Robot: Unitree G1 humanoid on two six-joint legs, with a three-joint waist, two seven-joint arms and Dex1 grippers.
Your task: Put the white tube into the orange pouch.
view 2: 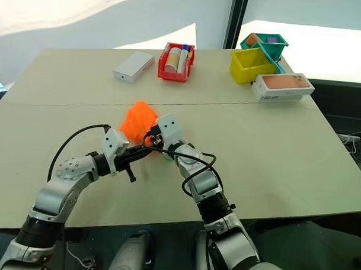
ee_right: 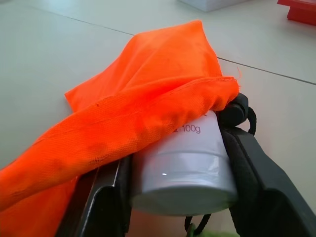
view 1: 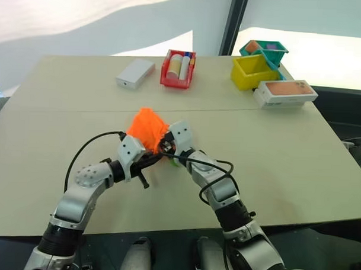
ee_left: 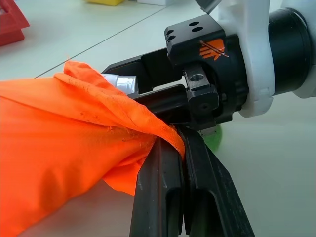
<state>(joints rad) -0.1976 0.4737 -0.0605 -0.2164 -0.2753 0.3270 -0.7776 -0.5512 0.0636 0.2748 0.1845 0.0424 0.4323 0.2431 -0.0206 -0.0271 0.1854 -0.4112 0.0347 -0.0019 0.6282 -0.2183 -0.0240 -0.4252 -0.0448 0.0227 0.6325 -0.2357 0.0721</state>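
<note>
Two grippers meet at the near middle of the beige table (view 1: 298, 174), both at the mouth of the orange pouch (view 1: 146, 127). The left gripper (ee_left: 170, 148) has its black fingers pressed together on the pouch's edge, pinching the fabric so that the cloth drapes away from it. The right gripper (ee_right: 180, 197) comes in from the right and holds the white tube (ee_right: 183, 165) between its two fingers, cap end toward the wrist camera. The tube's far end is already under the orange cloth, which lies over its top, while the capped end still sticks out of the opening. A bit of green (ee_left: 215, 139) shows on the table just under the right gripper, and a black cord (ee_right: 252, 121) loops beside that gripper's finger.

Beyond the grippers the pouch bunches up into a peak on the table. Farther off, toward the far left, lies a flat white box (view 1: 135, 73). Just right of it stands a red basket (view 1: 178, 68) with a few items inside. At the far right sit a yellow bin (view 1: 252, 72) and a teal bin (view 1: 265, 51), touching each other, with a white carton bearing a pinkish panel (view 1: 286, 93) just in front of them.
</note>
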